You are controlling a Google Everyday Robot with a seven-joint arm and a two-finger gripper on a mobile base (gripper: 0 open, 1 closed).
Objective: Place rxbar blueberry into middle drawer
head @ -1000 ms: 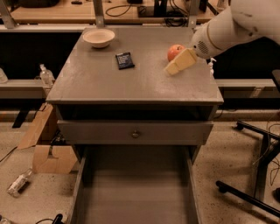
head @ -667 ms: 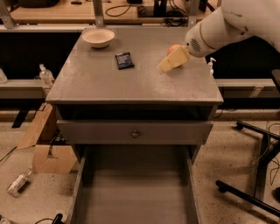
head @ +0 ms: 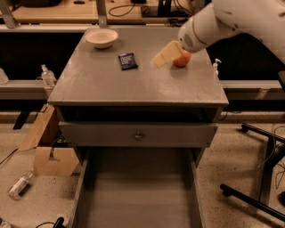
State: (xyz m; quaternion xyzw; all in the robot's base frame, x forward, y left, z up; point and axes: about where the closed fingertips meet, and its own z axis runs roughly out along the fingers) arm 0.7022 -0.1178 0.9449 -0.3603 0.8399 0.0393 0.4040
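I see a speckled pale floor (head: 236, 164) under dim, warm light. A grey cabinet (head: 133, 84) stands in the centre with a wooden bench (head: 53, 13) behind it. A cardboard box (head: 53, 162) sits left and black chair legs (head: 249, 200) right. The gripper (head: 165, 54) hangs over the cabinet's top.

Gripper (head: 162, 54) over the tabletop (head: 133, 84) partly hides the apple (head: 184, 60); middle drawer (head: 138, 200) cut off below.

We see that the gripper (head: 158, 59) has slid left over the worktop (head: 133, 87) to upper centre of the frame, nearer the rxbar blueberry (head: 128, 61) yet apart from it. The red apple (head: 183, 59), hidden a moment ago, now shows at the gripper's right.
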